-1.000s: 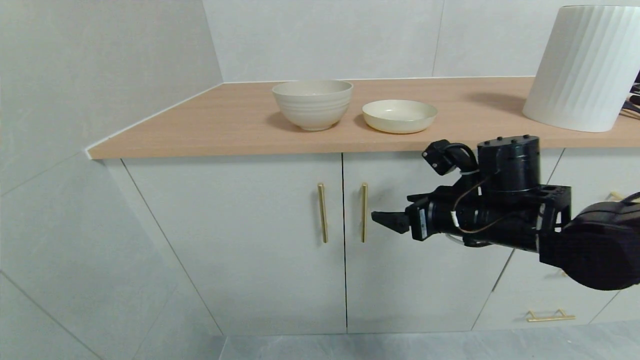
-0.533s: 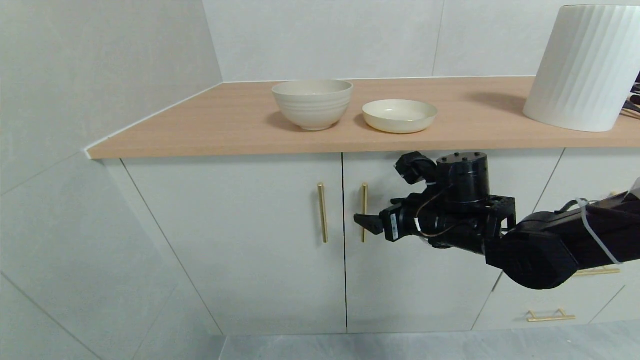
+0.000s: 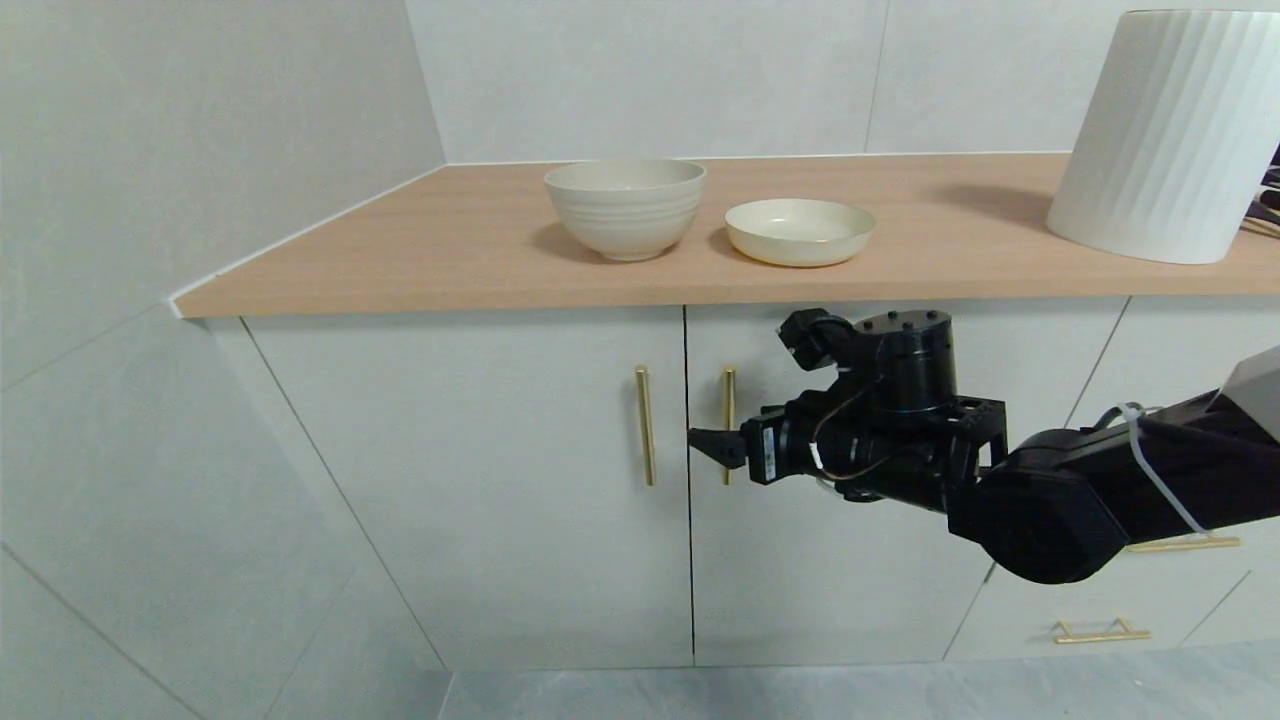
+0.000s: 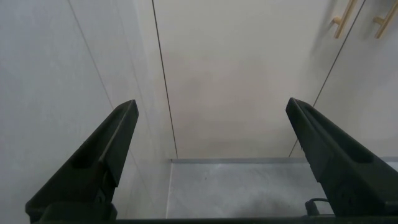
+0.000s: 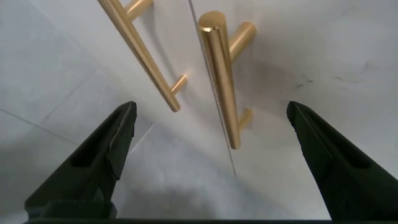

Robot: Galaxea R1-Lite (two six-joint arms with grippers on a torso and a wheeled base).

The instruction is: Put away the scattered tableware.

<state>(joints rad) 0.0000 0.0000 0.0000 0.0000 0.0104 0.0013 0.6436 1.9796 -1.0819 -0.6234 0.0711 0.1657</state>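
You are working in a kitchen: wood counter (image 3: 450,250), pale cabinets (image 3: 480,500) with brass handles (image 3: 646,425) beneath, tiled walls (image 3: 640,70), a bowl (image 3: 625,210) and dish (image 3: 799,231) on top.

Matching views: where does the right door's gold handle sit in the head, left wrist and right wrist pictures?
Head view: right door's handle, upright beside the door seam, past the right gripper.
Left wrist view: right door's handle, small and far off, cut by the frame.
Right wrist view: right door's handle, large, between the open right gripper's fingers.
Shared landmark: left door's handle alongside.
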